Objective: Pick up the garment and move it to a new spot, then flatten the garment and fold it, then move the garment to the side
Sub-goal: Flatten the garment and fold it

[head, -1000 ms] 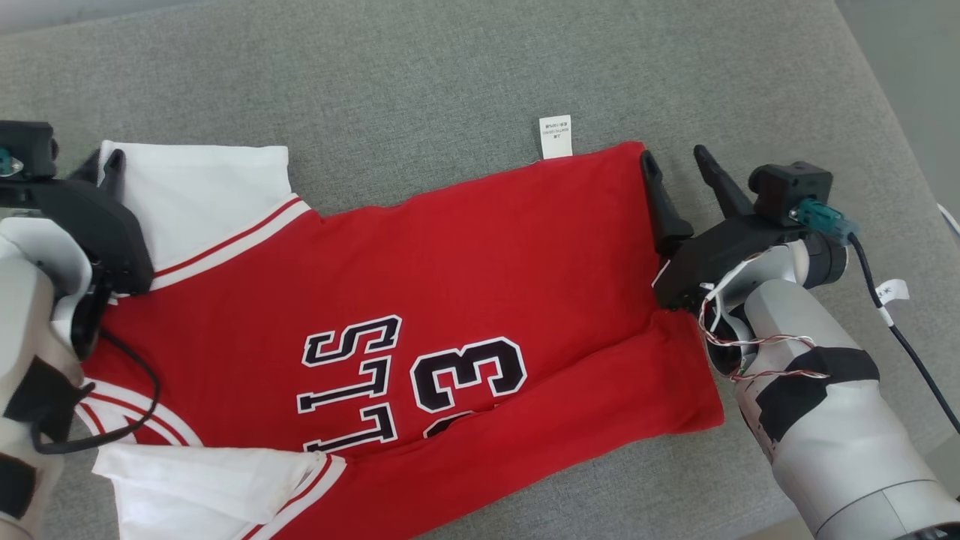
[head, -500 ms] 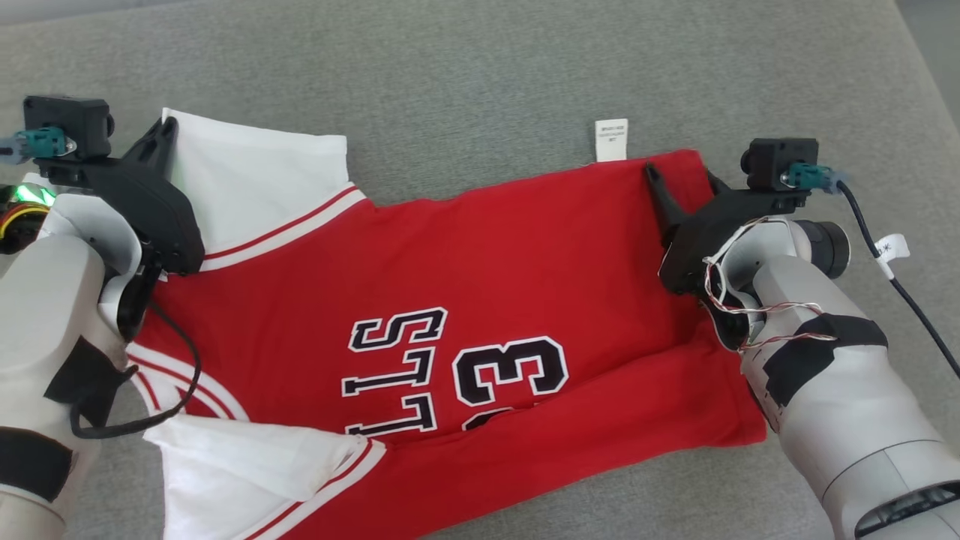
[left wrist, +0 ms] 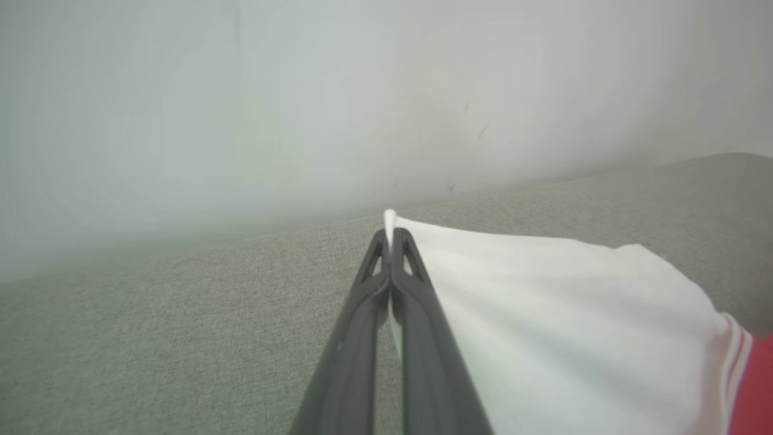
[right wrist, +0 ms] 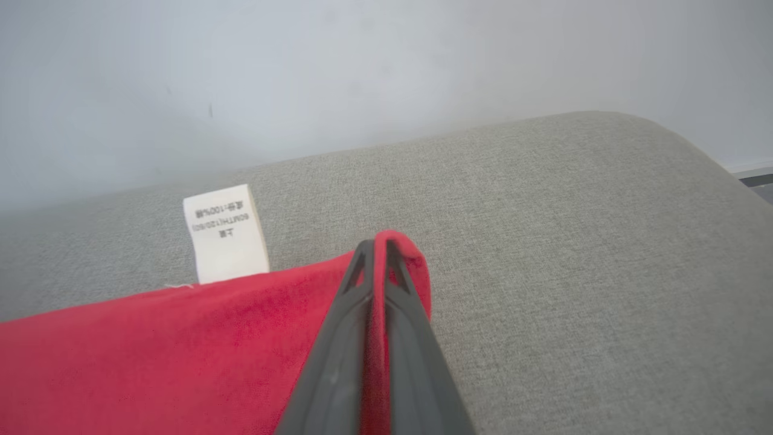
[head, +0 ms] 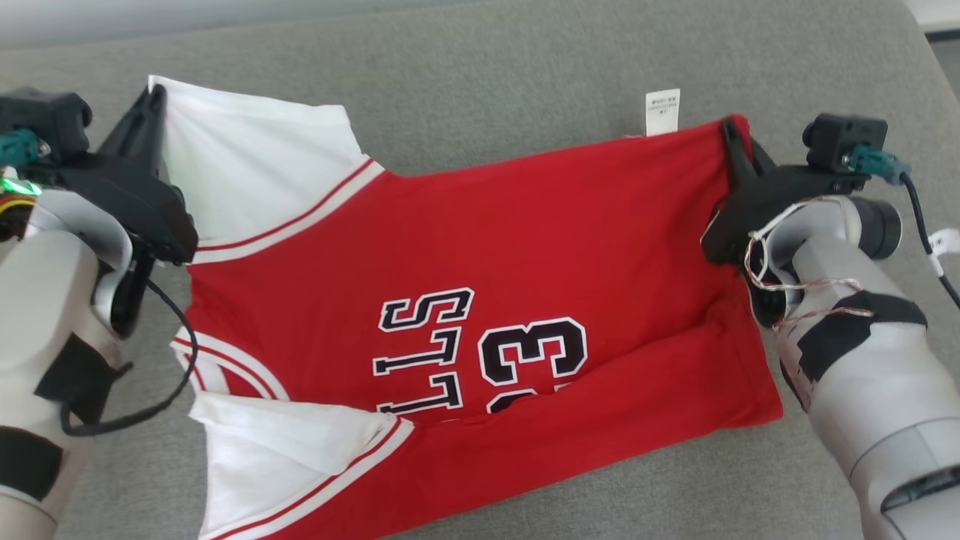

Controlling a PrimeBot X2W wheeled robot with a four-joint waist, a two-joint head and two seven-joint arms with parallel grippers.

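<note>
**Firmly pinched at two corners: jersey spread on the grey cushion**

Here the red jersey [head: 465,262] lies spread over the middle of the grey cushion [head: 487,60], printed side up. Its black-and-white lettering [head: 480,349] runs sideways in the head view.

Toward the cushion's far left, the left gripper [head: 155,94] has its two dark fingers [left wrist: 423,338] pressed together on the corner of a white sleeve [head: 255,165]. The left wrist view shows a sliver of white cloth caught between the tips and poking just past them.

Toward the cushion's far right, the right gripper [head: 727,129] is clamped on the jersey's red hem corner. In the right wrist view the red cloth curls up over the closed tips.

A white care label [head: 662,112] sticks out from the jersey's far edge near that pinched corner. A second white sleeve [head: 277,450], trimmed in red stripes, lies rumpled toward the cushion's near edge. A long crease crosses the red body on the same near side. Beyond the cushion's far edge stands a pale wall [left wrist: 302,90].
</note>
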